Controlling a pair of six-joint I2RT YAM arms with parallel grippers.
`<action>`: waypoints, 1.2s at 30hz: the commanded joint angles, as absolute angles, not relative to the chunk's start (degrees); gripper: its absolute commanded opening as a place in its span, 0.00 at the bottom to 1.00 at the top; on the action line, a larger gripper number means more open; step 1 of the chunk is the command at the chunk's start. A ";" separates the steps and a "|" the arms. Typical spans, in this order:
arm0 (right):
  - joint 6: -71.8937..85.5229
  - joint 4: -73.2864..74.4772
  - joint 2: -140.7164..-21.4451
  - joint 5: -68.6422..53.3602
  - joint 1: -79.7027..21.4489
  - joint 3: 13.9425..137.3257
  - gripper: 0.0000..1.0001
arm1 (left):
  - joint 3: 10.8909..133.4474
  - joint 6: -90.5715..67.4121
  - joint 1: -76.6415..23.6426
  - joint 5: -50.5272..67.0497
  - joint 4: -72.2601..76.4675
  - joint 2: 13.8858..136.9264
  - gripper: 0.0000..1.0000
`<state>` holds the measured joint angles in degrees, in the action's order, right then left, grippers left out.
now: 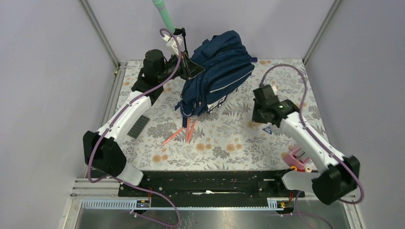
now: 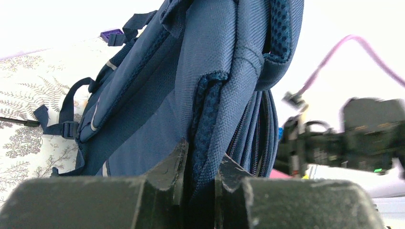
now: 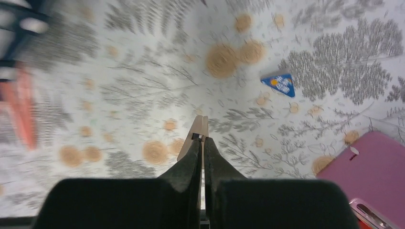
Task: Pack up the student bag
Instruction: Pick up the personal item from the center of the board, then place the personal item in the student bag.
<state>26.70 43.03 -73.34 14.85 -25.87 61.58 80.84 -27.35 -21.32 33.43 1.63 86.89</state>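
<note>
The student bag (image 1: 219, 76), a large navy backpack with pale reflective strips, is propped up at the back of the table. My left gripper (image 1: 191, 67) is shut on a padded mesh edge of the bag (image 2: 210, 95); in the left wrist view the fabric fills the gap between the fingertips (image 2: 203, 155). My right gripper (image 1: 260, 117) hangs low over the tablecloth to the right of the bag. It is shut on a thin tan flat piece (image 3: 200, 126), which sticks out past the fingertips (image 3: 201, 140) edge-on.
Orange-red pencils (image 1: 184, 131) lie in front of the bag. A dark flat rectangle (image 1: 137, 127) sits by the left arm. A small blue triangle (image 3: 279, 83) and a pink case (image 3: 367, 167) lie near the right arm. A teal pole (image 1: 164, 12) stands behind.
</note>
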 commanded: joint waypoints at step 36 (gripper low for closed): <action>31.88 18.06 -79.28 5.98 -28.40 85.58 0.00 | 76.28 -31.25 -20.57 36.13 18.15 79.73 0.00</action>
